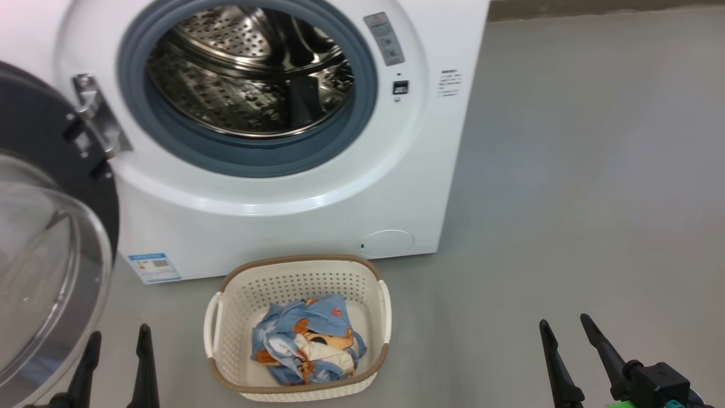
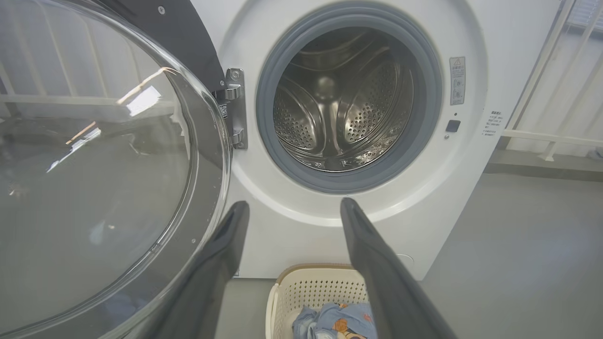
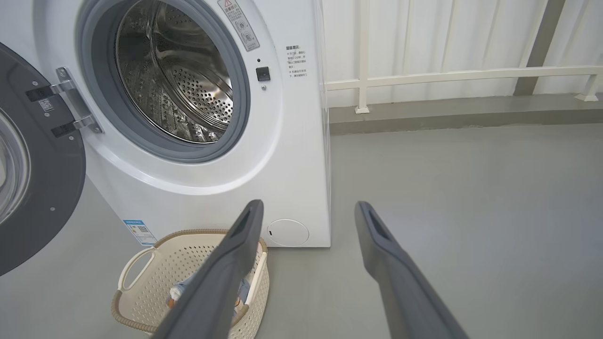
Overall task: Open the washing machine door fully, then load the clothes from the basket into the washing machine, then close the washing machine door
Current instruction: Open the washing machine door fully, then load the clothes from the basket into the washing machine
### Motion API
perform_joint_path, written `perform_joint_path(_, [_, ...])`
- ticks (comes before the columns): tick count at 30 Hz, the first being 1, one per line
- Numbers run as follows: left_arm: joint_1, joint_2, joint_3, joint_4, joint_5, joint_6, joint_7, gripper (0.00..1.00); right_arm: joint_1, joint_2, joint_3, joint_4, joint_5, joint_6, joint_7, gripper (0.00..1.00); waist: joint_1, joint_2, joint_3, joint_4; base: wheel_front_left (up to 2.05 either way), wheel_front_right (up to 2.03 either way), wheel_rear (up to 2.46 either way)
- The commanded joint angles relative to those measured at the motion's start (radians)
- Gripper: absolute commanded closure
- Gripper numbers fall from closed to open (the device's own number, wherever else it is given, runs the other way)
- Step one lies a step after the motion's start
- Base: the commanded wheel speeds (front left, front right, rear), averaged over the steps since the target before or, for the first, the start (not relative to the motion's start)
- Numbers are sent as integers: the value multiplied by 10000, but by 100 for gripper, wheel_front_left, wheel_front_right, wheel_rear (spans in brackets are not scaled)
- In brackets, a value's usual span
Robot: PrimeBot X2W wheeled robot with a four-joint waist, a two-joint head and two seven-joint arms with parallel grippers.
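Lying in the cream perforated plastic basket (image 1: 294, 260), blue-orange crumpled clothes (image 1: 308, 340) looked soft & light, best pinched mid-heap; left hand (image 1: 119, 331), right hand (image 1: 563, 320) were spread empty.

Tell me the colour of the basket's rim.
The basket has a brown, woven-look rim; the head view shows it best.

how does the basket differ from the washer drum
The basket is cream plastic; the drum is shiny steel. The basket holds blue printed clothes; the drum looks empty. The basket opens upward on the floor; the drum opens forward. Both are perforated.
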Motion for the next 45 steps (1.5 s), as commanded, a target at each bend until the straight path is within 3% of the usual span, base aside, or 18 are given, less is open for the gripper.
perform_joint_path(1, [-209, 116, 458, -191, 179, -27, -125, 0, -143, -63, 284, -270, -100, 16, -120, 0, 0, 0, 74, -242, 0, 0, 0])
perform_joint_path(19, [281, -1567, 2686, 248, 1221, -1403, -134, 0, 111, -44, -19, -369, -236, 16, -120, 0, 0, 0, 174, -644, 0, 0, 0])
perform_joint_path(27, [292, -1739, 3049, 548, 1300, -1605, -135, 0, 236, -42, -129, -18, -294, 16, -120, 0, 0, 0, 216, -584, 0, 0, 0])
perform_joint_path(45, [386, -1630, 2630, 536, 1135, -1636, -135, 0, 200, -42, -158, 147, -282, 16, -120, 0, 0, 0, 225, -406, 0, 0, 0])
